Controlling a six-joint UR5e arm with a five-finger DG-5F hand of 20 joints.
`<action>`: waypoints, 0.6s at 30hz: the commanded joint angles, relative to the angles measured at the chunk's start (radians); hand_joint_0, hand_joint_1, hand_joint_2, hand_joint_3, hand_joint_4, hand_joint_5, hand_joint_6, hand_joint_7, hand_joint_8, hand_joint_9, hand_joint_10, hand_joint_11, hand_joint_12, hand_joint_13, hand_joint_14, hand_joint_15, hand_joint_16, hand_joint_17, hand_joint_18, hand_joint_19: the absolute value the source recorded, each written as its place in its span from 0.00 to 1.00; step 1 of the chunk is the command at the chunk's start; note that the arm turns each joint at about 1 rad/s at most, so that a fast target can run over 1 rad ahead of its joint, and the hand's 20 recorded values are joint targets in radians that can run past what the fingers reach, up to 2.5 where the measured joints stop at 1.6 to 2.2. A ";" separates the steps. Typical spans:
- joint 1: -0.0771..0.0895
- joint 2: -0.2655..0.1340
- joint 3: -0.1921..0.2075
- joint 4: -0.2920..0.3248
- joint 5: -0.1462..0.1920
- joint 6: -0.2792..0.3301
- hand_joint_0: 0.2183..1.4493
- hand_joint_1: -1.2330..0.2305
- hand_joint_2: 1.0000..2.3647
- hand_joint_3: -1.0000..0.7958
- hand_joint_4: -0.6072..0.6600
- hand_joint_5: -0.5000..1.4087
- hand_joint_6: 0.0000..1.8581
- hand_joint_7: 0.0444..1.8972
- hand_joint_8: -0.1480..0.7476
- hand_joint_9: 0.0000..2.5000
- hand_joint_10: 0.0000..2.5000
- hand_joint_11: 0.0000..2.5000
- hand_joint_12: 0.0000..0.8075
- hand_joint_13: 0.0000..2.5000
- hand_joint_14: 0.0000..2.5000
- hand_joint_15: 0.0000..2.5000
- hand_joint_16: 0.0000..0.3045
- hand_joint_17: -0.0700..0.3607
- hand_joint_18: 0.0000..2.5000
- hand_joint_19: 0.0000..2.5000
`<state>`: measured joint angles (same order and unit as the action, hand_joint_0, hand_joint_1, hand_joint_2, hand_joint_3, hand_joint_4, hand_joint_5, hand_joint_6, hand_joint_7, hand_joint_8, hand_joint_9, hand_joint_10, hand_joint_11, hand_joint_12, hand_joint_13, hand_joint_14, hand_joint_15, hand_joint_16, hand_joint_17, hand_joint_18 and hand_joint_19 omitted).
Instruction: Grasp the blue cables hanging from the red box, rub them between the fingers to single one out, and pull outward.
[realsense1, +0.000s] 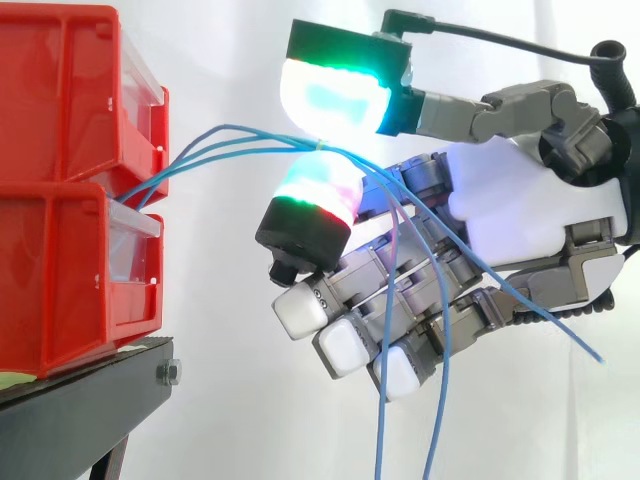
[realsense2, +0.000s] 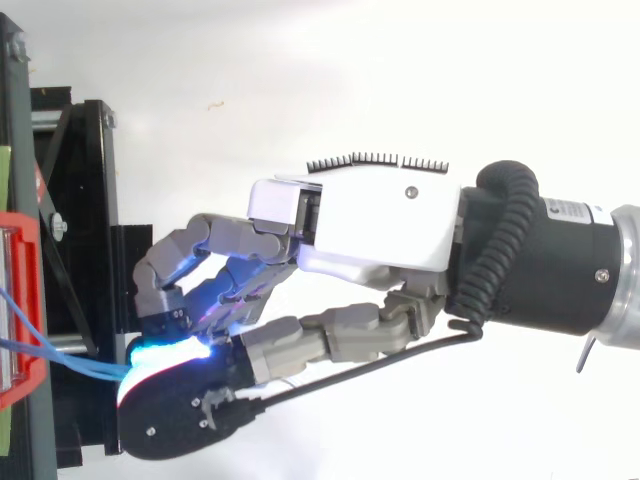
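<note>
Several thin blue cables (realsense1: 230, 145) run out of the gap between two stacked red boxes (realsense1: 70, 190) at the left of the side view. They pass between two glowing pads of my hand (realsense1: 530, 215): an upper fingertip (realsense1: 335, 95) lit white and green, and a lower one (realsense1: 318, 195) lit red and green. The pads pinch the cables at about the same height as the boxes' gap. Past the pinch the cables' loose ends (realsense1: 440, 350) droop down and to the right over the curled fingers. From above, the cables (realsense2: 60, 362) reach my hand (realsense2: 380, 225) from the red box (realsense2: 22, 310).
The red boxes rest on a black stand (realsense1: 90, 400), whose frame (realsense2: 85, 230) runs along the left edge of the top view. A white curtain lies behind everything.
</note>
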<state>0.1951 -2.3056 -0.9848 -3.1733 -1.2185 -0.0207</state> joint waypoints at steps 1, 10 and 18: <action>-0.002 0.000 0.000 0.001 0.000 -0.004 0.25 0.53 0.00 0.28 0.61 0.18 0.47 0.59 0.52 0.33 0.01 0.18 0.54 0.32 0.01 0.24 0.18 0.46 0.25 0.29; -0.002 0.000 0.000 0.001 0.000 -0.010 0.29 0.45 0.01 0.42 0.60 0.18 0.47 0.62 0.51 0.34 0.01 0.19 0.52 0.32 0.01 0.24 0.17 0.44 0.26 0.29; -0.003 0.000 0.002 0.003 0.000 -0.011 0.29 0.39 0.02 0.51 0.57 0.18 0.49 0.62 0.50 0.34 0.01 0.19 0.51 0.33 0.01 0.23 0.17 0.44 0.27 0.27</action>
<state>0.1928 -2.3056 -0.9840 -3.1718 -1.2175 -0.0318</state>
